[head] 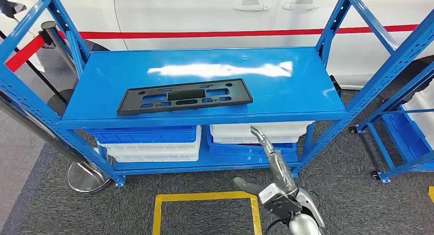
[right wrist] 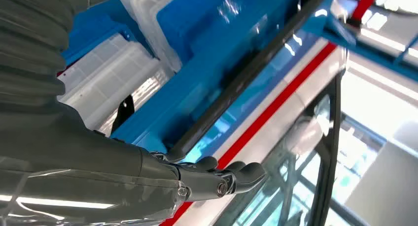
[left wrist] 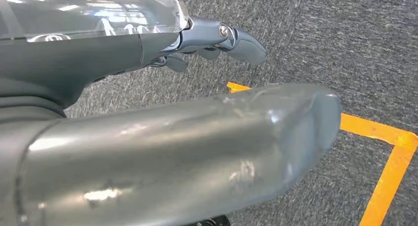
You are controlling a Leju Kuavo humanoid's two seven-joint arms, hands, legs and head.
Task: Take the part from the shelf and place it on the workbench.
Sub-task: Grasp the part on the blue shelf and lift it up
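Since the part [head: 185,96] lies flat on the shelf [head: 286,91], looking thin, stiff and light, we would grip its near edge with the empty, spread right hand [head: 271,171].

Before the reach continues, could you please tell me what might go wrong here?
The black part lies flat on the blue shelf, so fingers may struggle to get under it. The right robot hand is in front of the shelf's front edge and could bump it reaching in. The part is long; gripped at one end, it may tilt.
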